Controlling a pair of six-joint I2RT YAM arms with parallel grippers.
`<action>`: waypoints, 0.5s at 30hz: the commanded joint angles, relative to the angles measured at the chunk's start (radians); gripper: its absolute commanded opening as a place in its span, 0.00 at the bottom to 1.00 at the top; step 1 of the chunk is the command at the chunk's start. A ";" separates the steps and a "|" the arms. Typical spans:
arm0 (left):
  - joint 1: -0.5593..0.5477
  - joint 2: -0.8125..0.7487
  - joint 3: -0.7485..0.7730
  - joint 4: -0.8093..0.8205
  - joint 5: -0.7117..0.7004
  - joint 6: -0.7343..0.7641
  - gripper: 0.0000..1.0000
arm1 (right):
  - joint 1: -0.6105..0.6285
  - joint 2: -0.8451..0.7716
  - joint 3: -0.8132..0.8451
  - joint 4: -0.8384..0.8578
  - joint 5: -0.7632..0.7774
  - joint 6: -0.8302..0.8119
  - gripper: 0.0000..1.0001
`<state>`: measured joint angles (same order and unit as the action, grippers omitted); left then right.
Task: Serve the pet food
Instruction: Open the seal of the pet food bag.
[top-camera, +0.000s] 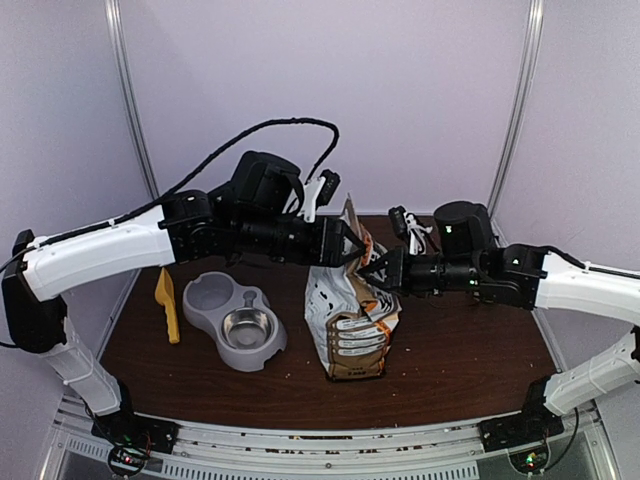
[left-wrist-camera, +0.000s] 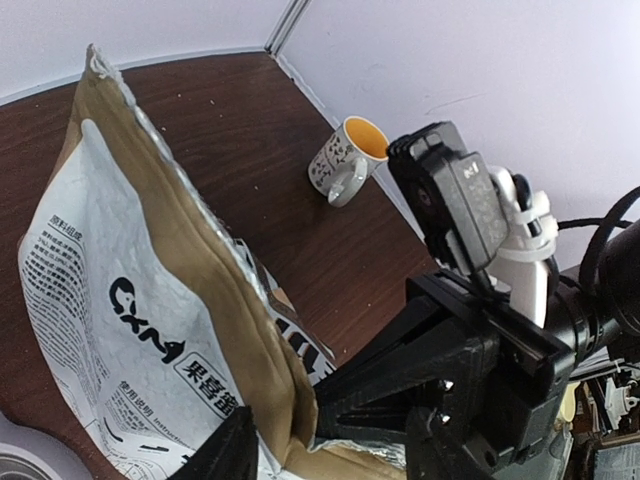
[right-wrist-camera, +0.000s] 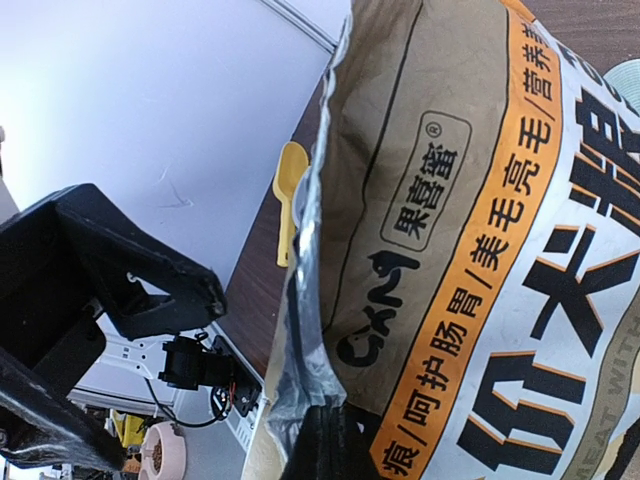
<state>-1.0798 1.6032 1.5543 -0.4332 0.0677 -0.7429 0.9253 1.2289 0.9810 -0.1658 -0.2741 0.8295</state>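
Note:
The silver-white pet food bag with orange-brown trim stands upright mid-table. The pet food itself is hidden inside it. My right gripper is shut on the bag's top edge, its fingers pinching the foil lip. My left gripper stands open at the bag's upper corner. Its fingers are spread apart, with the tan side fold between them but not clamped. In the right wrist view the left gripper shows as open black fingers left of the bag.
A grey double pet bowl with a steel insert sits left of the bag. Beside it lies a yellow scoop, also visible in the right wrist view. A spotted mug with a yellow inside stands near the back right wall.

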 joint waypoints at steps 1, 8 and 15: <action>0.013 0.013 0.036 -0.015 0.017 0.006 0.54 | 0.009 -0.023 -0.031 0.128 -0.117 0.039 0.00; 0.015 0.004 0.045 -0.021 0.064 0.006 0.56 | 0.008 -0.052 -0.064 0.187 -0.156 0.054 0.00; 0.015 0.002 0.036 -0.059 0.055 0.000 0.56 | 0.008 -0.056 -0.065 0.209 -0.166 0.051 0.00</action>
<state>-1.0721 1.6093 1.5673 -0.4919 0.1108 -0.7425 0.9203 1.1790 0.9226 -0.0044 -0.3687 0.8722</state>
